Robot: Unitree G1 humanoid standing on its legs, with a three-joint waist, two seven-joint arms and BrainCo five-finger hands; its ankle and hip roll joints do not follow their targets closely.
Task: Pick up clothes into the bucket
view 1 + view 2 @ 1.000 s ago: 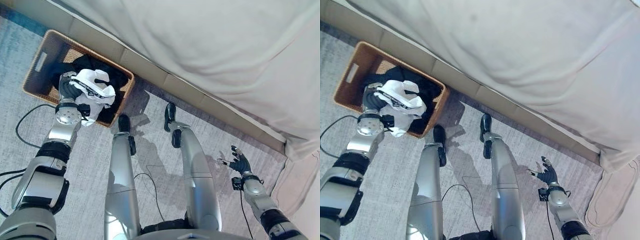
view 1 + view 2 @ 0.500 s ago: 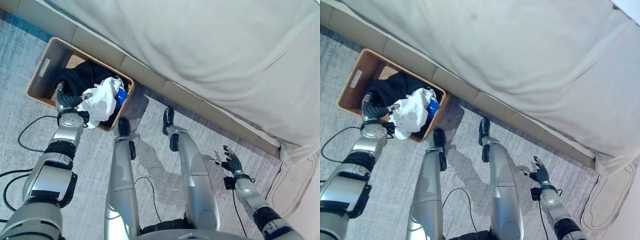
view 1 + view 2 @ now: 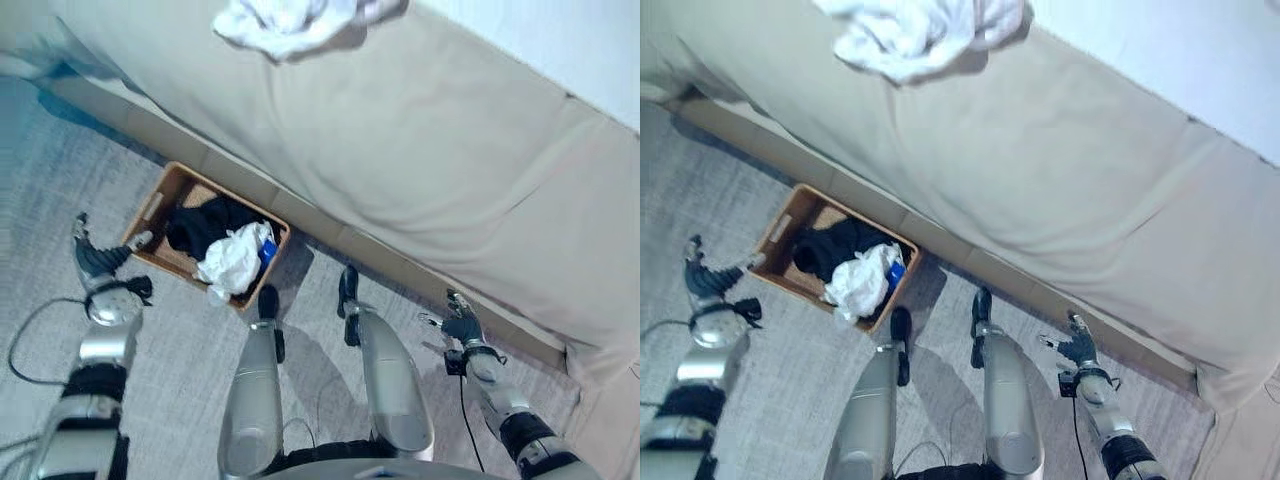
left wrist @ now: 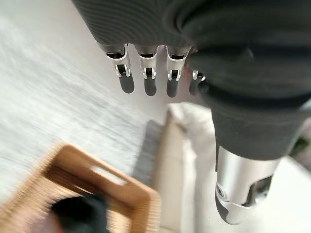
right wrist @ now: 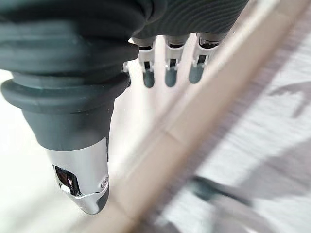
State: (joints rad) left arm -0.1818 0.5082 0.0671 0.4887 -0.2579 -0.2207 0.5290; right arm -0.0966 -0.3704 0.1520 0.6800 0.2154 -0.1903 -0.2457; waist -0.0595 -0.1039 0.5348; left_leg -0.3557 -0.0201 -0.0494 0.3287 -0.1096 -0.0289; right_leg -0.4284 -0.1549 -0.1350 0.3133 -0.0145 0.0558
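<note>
A brown woven basket (image 3: 150, 208) stands on the grey rug against the bed's base. Inside it a white garment (image 3: 234, 260) lies on black clothes (image 3: 203, 222), with a bit of blue (image 3: 268, 251) beside them. My left hand (image 3: 94, 258) hangs open to the left of the basket, apart from it and holding nothing. In the left wrist view its fingers (image 4: 146, 80) are straight and clear of the basket's rim (image 4: 82, 167). My right hand (image 3: 462, 323) is open near the bed's base on the far right, its fingers (image 5: 168, 73) straight and empty.
The bed with its beige cover (image 3: 420, 150) fills the far side, its base board (image 3: 330, 238) running along the rug. A crumpled white cloth (image 3: 288, 20) lies on top of the bed. Grey rug (image 3: 60, 180) stretches left of the basket.
My left hand has let go of the white garment, which now lies in the basket, and has drawn back to the left. The camera has tilted up toward the bed.
</note>
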